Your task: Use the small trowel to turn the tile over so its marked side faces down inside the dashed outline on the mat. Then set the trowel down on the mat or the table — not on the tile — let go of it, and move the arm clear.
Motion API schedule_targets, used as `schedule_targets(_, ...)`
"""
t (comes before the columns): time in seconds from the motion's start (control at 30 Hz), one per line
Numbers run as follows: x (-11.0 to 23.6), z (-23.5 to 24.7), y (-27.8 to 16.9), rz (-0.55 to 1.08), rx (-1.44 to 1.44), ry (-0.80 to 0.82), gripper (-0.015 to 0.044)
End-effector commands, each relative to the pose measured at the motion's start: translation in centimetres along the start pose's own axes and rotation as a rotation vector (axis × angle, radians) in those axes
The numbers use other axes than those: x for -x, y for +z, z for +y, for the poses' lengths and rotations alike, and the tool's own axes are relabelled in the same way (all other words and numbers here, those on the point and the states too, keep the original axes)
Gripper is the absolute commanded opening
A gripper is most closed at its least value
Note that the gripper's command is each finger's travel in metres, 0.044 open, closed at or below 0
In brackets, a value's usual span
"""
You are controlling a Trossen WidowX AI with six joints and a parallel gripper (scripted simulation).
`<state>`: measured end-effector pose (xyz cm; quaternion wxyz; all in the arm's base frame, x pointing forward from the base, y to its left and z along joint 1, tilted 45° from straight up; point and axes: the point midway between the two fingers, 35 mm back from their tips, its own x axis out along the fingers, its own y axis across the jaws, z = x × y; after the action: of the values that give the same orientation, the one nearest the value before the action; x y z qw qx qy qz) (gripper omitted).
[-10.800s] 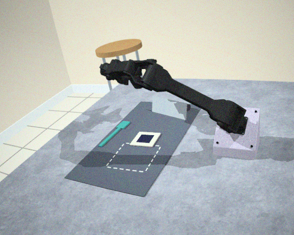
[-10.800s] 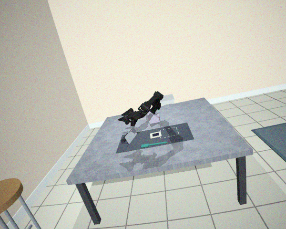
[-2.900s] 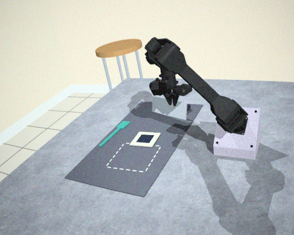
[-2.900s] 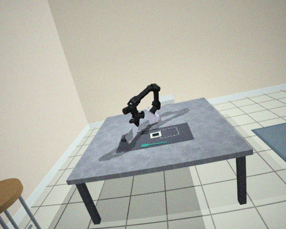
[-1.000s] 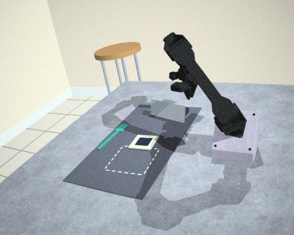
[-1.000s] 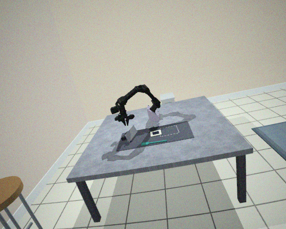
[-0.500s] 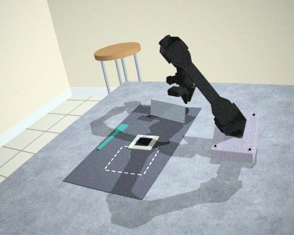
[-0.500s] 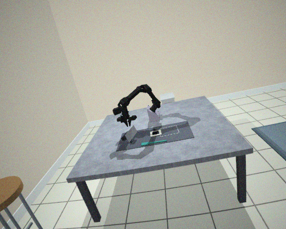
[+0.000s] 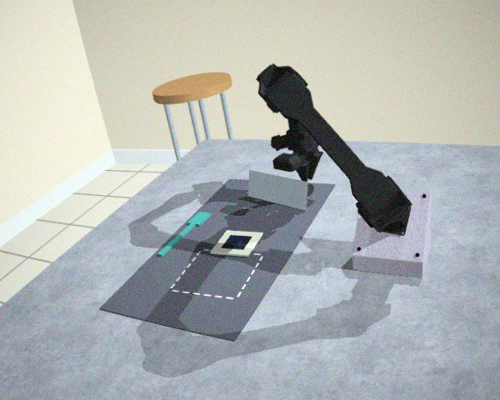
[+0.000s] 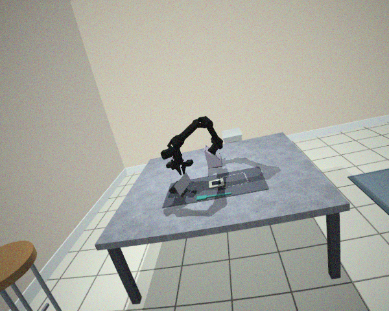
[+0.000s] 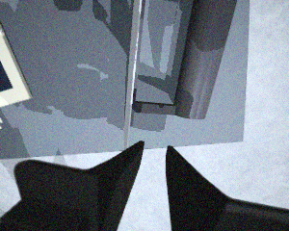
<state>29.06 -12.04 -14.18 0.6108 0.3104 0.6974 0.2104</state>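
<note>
The teal spatula (image 9: 183, 233) (image 10: 213, 195) lies flat on the dark mat (image 9: 129, 297) (image 10: 257, 184), left of the tile. The cream tile (image 9: 236, 242) (image 10: 216, 183) (image 11: 2, 72) lies with its dark marked square facing up, just past the far edge of the dashed outline (image 9: 207, 295) (image 10: 246, 176). My gripper (image 9: 306, 176) (image 10: 180, 172) (image 11: 155, 147) hangs over the right edge of the mat, beside the right end of the trowel's upright grey blade. Its fingers point down with a narrow gap and nothing between them. It is close to the trowel but far from the tile.
The trowel's tilted grey blade (image 9: 278, 189) (image 10: 183, 184) (image 11: 132, 72) stands on the back of the mat with the handle behind it. The arm's base block (image 9: 392, 253) sits to the right of the mat. A wooden stool (image 9: 192, 86) (image 10: 7, 261) stands beyond the table.
</note>
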Motion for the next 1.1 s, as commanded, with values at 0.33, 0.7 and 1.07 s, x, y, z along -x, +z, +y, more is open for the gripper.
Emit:
schedule_targets(0.33,-0.1,2.5,0.0,0.001,-0.002,0.005,0.0100)
schedule_targets(0.7,-0.1,4.5,0.0,0.002,-0.002,0.007,0.0100)
schedule_targets(1.07,-0.2,6.8,0.0,0.002,-0.002,0.008,0.0100)
